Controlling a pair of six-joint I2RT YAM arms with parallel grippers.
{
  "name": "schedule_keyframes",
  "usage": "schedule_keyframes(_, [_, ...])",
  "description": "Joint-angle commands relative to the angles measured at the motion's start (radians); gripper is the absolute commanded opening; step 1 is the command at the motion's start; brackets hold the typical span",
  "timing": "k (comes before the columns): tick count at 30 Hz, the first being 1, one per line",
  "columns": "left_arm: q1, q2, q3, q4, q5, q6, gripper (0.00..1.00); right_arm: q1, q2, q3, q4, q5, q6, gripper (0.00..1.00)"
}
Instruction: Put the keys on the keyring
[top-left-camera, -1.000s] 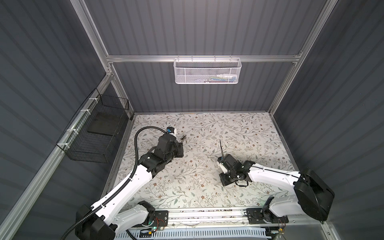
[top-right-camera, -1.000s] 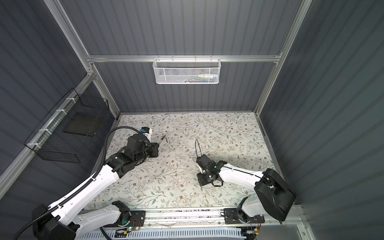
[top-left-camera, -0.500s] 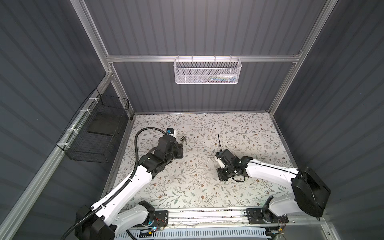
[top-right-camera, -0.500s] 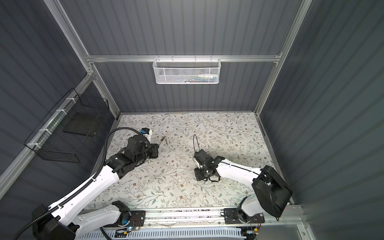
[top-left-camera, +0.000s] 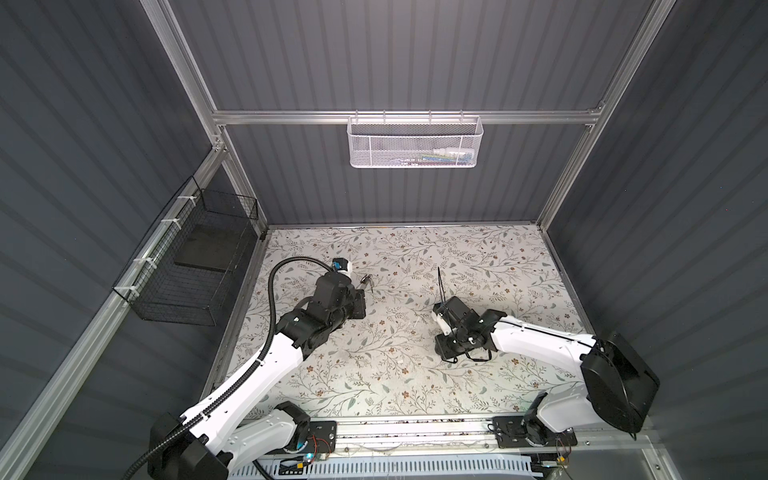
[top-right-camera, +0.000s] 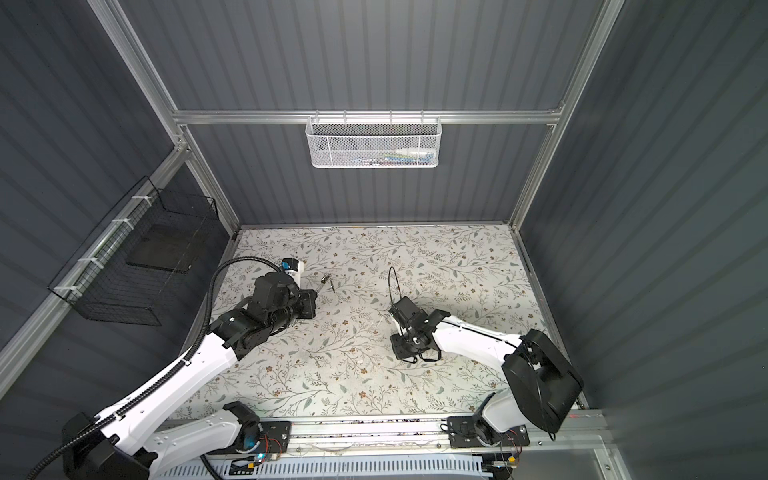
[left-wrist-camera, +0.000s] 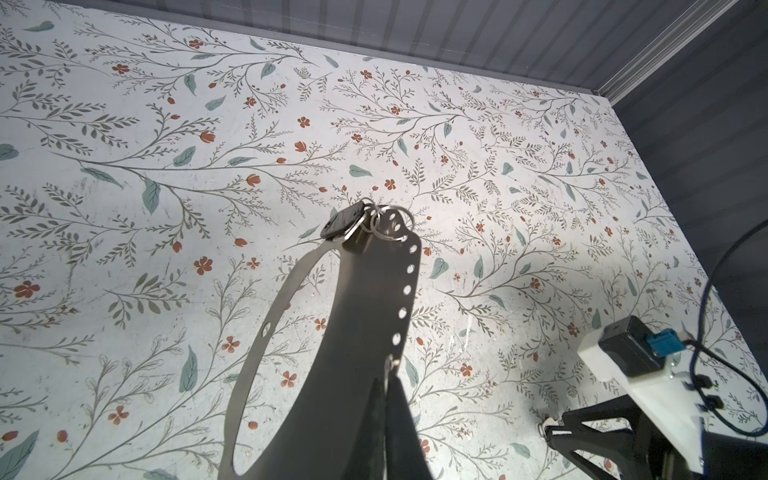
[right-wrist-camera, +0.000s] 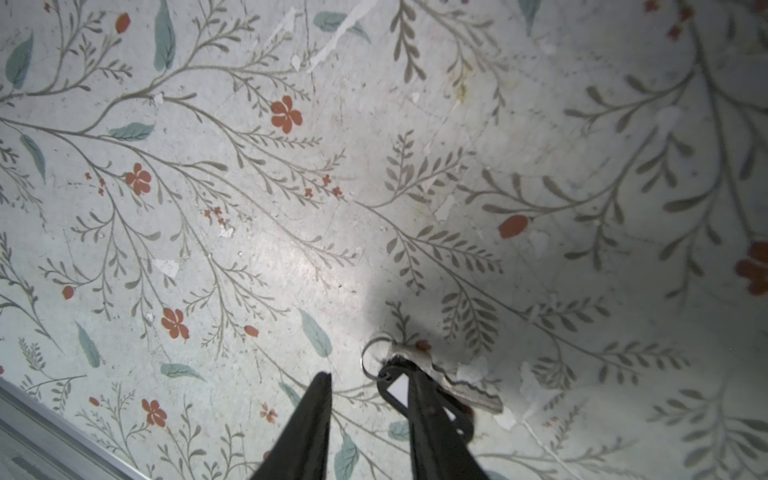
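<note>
Left wall: 1 black wire basket (top-left-camera: 178, 286) with a dark flat slab inside.

Left arm (top-left-camera: 266, 361) reached over the desk (right-wrist-camera: 291, 249), left of its middle. Left pincer (left-wrist-camera: 388, 390) was clenched on the rim of the keyring (left-wrist-camera: 370, 311). The keyring was 1 grey metal plate with a wide central hole and a row of small holes along its edge, jutting out from the pincer. At the plate's far end, 1 black key tag (left-wrist-camera: 338, 222) hung among silver split rings (left-wrist-camera: 376, 224). The rings overlapped, so their count was unclear.

Back rail: 1 white mesh basket (top-left-camera: 415, 145), contents too small to name.

Right of the middle: right pincer (right-wrist-camera: 365, 372) was released, jaws apart, low over the floral desk. 1 second key (right-wrist-camera: 461, 390) lay on the desk, partly behind one finger (right-wrist-camera: 428, 415) and not gripped. It had 1 silver blade, 1 split ring and 1 black tag with a white label window.

Writing on either tag could not be read.
</note>
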Motion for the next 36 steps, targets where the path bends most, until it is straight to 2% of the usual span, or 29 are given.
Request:
schedule_keyframes(1, [0.004, -0.03, 0.0, 0.031, -0.014, 0.008, 0.0, 0.037, 0.027, 0.054, -0.097, 0.074, 0.0, 0.35])
schedule_keyframes(5, [0.004, -0.043, -0.003, 0.026, -0.024, 0.009, 0.0, 0.076, 0.093, 0.114, -0.177, 0.145, 0.018, 0.37])
schedule_keyframes(12, [0.004, -0.055, -0.01, 0.021, -0.027, 0.008, 0.0, 0.106, 0.21, 0.2, -0.25, 0.195, 0.061, 0.35])
schedule_keyframes(24, [0.004, -0.058, -0.015, 0.025, -0.027, 0.011, 0.0, 0.108, 0.275, 0.197, -0.227, 0.153, 0.086, 0.26])
schedule_keyframes(33, [0.004, -0.058, -0.016, 0.023, -0.023, 0.008, 0.0, 0.108, 0.304, 0.204, -0.226, 0.176, 0.097, 0.27])
schedule_keyframes(36, [0.004, -0.062, -0.017, 0.021, -0.024, 0.008, 0.0, 0.108, 0.294, 0.197, -0.232, 0.192, 0.107, 0.2])
